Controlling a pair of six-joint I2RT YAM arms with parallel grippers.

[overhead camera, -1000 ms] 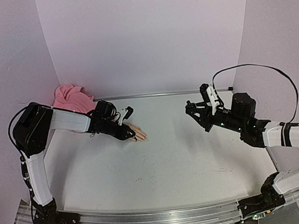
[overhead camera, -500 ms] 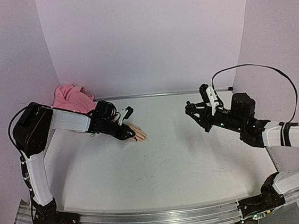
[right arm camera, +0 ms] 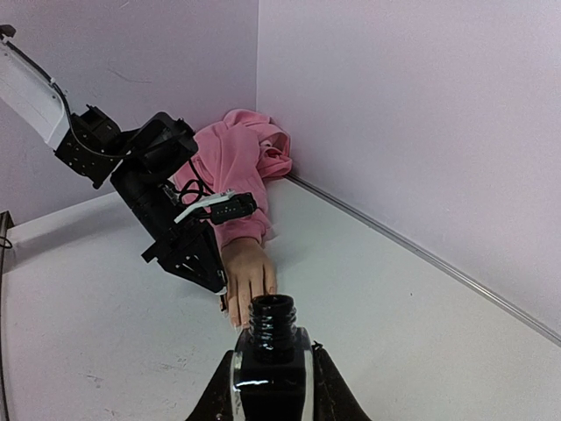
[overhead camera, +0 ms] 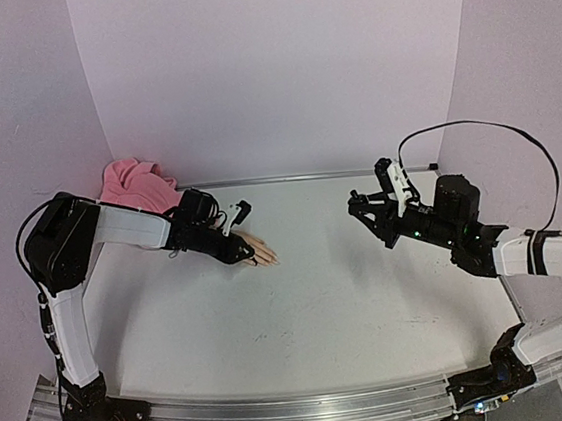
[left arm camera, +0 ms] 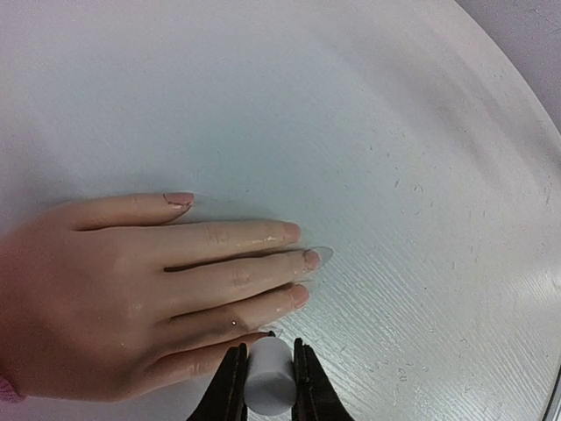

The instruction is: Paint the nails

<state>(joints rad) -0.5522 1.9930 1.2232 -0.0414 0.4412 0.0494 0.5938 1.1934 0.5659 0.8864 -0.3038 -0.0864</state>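
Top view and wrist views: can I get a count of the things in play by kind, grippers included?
Grippers: 2, the left gripper and the right gripper
Mannequin hand: 1
Pink sleeve: 1
Open polish bottle: 1, held in the right gripper
White cylinder: 1, held in the left gripper
Total: 6

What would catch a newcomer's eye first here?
A beige mannequin hand lies flat at the table's back left, its pink sleeve bunched in the corner, while the left fingers pinch a small white cylinder by its little finger. Across the table, the right fingers grip an open black bottle.
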